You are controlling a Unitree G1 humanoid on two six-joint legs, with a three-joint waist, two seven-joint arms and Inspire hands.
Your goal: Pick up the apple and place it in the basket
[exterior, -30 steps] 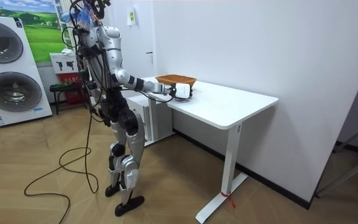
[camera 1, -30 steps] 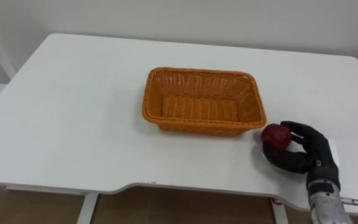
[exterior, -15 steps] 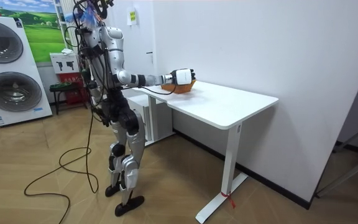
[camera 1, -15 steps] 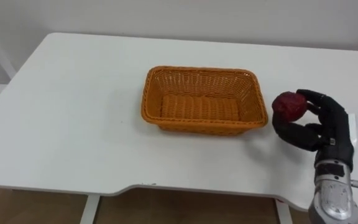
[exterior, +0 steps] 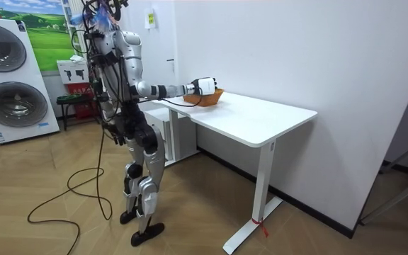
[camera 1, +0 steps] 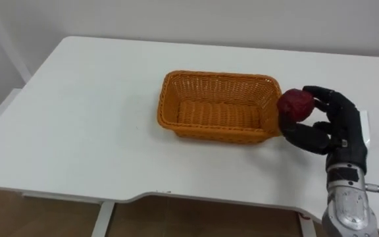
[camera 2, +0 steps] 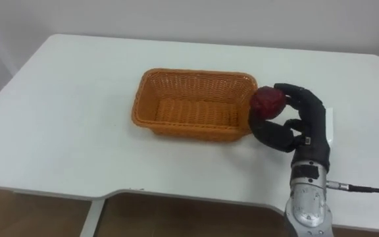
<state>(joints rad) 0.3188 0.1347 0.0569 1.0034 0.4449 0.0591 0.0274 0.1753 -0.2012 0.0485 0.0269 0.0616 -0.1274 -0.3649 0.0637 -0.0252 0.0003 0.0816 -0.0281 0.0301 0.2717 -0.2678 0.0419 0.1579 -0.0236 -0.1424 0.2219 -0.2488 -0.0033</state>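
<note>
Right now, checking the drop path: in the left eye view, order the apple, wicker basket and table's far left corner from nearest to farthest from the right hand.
1. The apple: held in the right hand.
2. The wicker basket: just to the hand's left.
3. The table's far left corner: farthest, beyond the basket.

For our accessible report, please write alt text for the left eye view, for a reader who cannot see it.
The robot's right hand, fingers curled round a dark red apple, holds it at the right end of an empty orange wicker basket. The basket stands in the middle of a white table.
</note>
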